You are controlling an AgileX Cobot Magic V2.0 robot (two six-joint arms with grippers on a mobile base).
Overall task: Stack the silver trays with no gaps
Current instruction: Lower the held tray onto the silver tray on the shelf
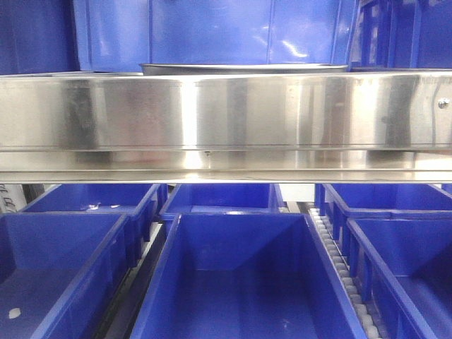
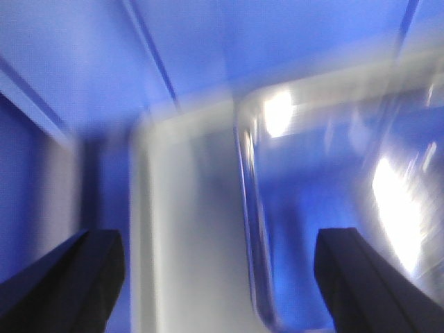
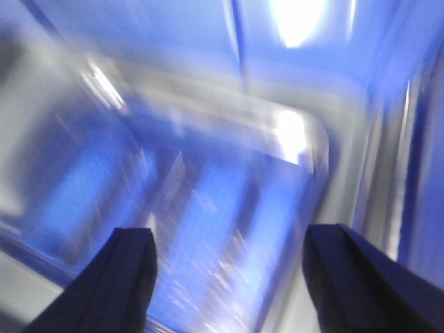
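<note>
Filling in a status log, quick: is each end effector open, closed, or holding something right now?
Left end effector: open, holding nothing.
Right end effector: open, holding nothing.

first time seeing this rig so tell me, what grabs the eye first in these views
A wide shiny steel shelf rail spans the front view, with a silver tray showing only its rim just above it and rows of blue bins below. Both wrist views are blurred: the left gripper and the right gripper, both open, each look down on glaring tray metal against blue.
</note>
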